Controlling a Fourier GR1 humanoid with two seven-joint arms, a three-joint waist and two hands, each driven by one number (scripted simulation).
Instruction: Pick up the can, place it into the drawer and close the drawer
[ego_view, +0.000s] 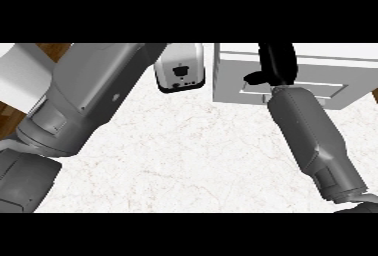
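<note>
At the far right corner of the surface (184, 150), the right hand (277, 62) rests with straight, released fingers on the drawer (328, 92), apparently positioned to press its front closed, while the can is not visible, presumably inside, and the left hand is out of frame.

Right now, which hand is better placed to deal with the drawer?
Right. The right hand lies over the white drawer unit, its forearm pointing straight at it. The left forearm runs up the counter's left side, beside a small white appliance, and the left hand is out of view.
</note>
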